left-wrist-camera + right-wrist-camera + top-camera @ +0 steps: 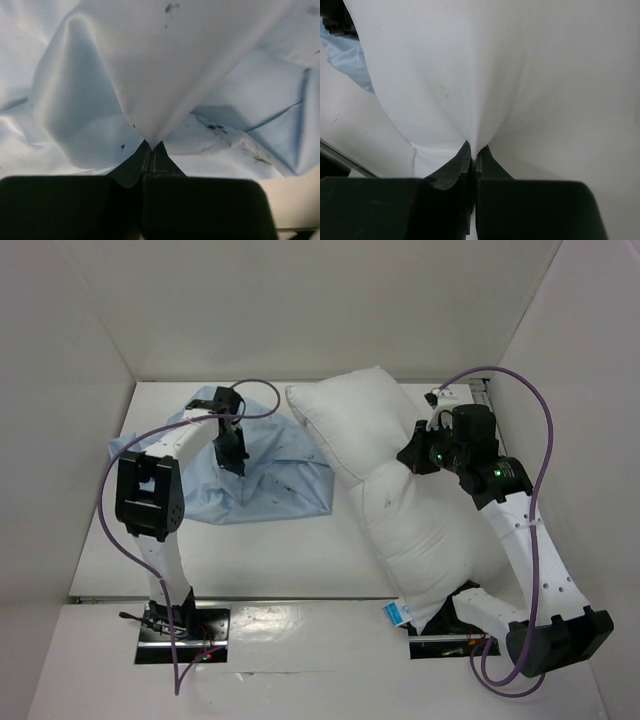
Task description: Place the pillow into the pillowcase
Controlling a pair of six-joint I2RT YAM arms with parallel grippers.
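The white pillow (400, 510) lies diagonally on the right half of the table, its blue-and-white tag (397, 614) at the near corner. My right gripper (410, 458) is shut on a pinch of the pillow's right edge near its middle; the right wrist view shows the white cloth (485, 75) drawn into the closed jaws of the gripper (475, 152). The light blue pillowcase (255, 480) lies crumpled at the left. My left gripper (236, 462) is shut on a fold of it; the left wrist view shows the fabric (155, 75) tented up from the gripper's closed tips (151, 146).
White walls enclose the table (250, 560) on the left, back and right. The far end of the pillow nearly touches the pillowcase's right edge (325, 475). Purple cables loop off both arms.
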